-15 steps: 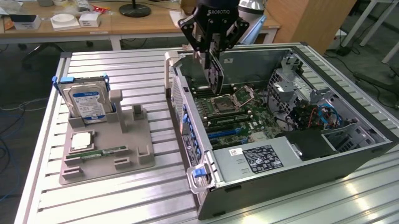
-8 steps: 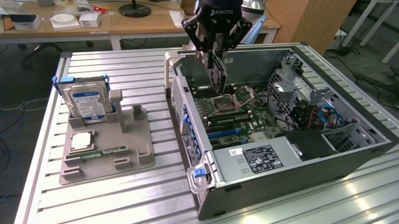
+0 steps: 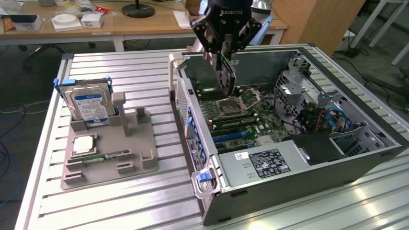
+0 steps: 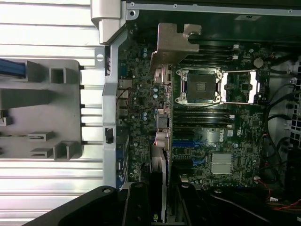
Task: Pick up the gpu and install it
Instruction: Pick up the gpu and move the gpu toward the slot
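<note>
Seating the card looks like the step in hand, and it is not yet done. At nine o'clock in the exterior view, the grey fixture tray (image 3: 137,143) sits on the slatted counter (image 3: 128,67). The hard drive (image 3: 89,106) stands upright in it and the RAM stick (image 3: 105,156) lies flat; both are well apart from the work.

Toward the centre, the open computer case (image 3: 288,184) lies on its side with its rear wall (image 3: 191,120) facing the tray. At twelve o'clock the tool (image 3: 223,72) hangs over the case, its fingers clamped on the gpu (image 3: 228,82). The card hangs edge-down, clear of the motherboard (image 3: 255,120), at about eleven o'clock of the CPU socket (image 3: 231,103). The wrist view looks along the card to its silvery bracket (image 4: 171,44).

To do this well, I judge the card must be held square in the grip. Its lower edge should line up with one of the blue slots (image 3: 230,139), toward six o'clock of the socket, and the bracket should meet the rear wall rather than the board's components. Any descent ought to be slow and straight, since a tilted card could bind or scrape. Toward three o'clock, the loose cables (image 3: 319,117) by the drive cage look like a snag risk.
</note>
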Available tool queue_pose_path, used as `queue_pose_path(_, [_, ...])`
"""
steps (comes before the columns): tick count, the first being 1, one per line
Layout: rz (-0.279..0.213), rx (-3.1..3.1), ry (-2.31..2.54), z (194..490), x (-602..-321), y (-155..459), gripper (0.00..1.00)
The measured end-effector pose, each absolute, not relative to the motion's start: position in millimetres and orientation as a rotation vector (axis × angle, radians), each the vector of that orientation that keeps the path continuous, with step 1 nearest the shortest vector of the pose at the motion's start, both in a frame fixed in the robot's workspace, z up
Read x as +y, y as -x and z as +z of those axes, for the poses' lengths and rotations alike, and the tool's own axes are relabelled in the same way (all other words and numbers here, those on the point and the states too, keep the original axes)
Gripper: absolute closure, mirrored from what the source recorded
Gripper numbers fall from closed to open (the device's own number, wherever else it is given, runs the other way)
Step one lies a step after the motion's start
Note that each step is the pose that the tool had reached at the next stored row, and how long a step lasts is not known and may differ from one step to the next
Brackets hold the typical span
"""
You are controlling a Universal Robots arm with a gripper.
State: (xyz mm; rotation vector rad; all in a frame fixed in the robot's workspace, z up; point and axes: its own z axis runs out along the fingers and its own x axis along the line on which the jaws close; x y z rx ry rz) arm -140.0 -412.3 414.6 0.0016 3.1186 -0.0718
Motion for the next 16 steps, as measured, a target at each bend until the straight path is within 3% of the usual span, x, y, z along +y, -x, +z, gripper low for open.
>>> queue_pose_path(16, [-0.072,3.119,0.000,414,-412,118,0.74])
